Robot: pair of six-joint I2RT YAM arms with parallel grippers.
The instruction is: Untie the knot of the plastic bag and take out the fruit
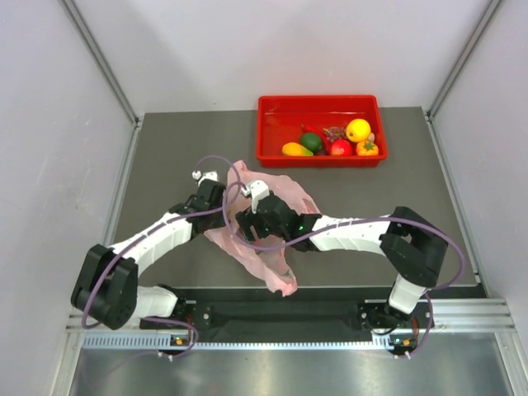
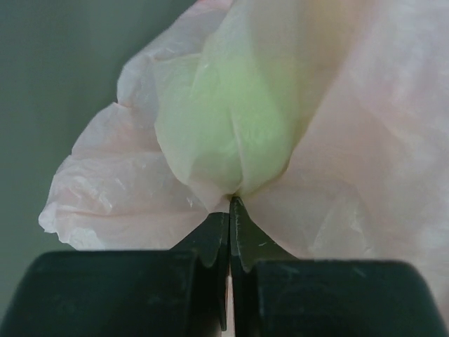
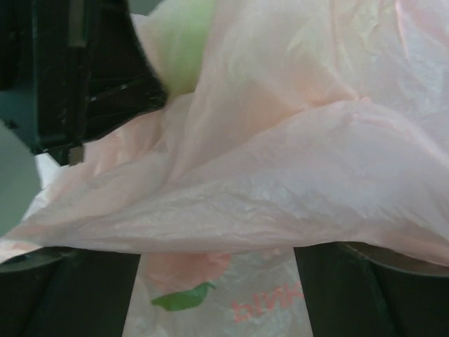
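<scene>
Tray (image 1: pixel 320 103) of fruit (image 1: pixel 358 129) beyond the arm-covered plastic bag (image 1: pixel 268 268)

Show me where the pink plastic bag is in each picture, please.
Top external: the plastic bag lies mid-table, nearer than the red tray.
Left wrist: the bag fills the centre and right, pinched by the shut left gripper.
Right wrist: the bag drapes across nearly the whole picture.
Shared landmark: the green fruit showing through it, both wrist views.
</scene>
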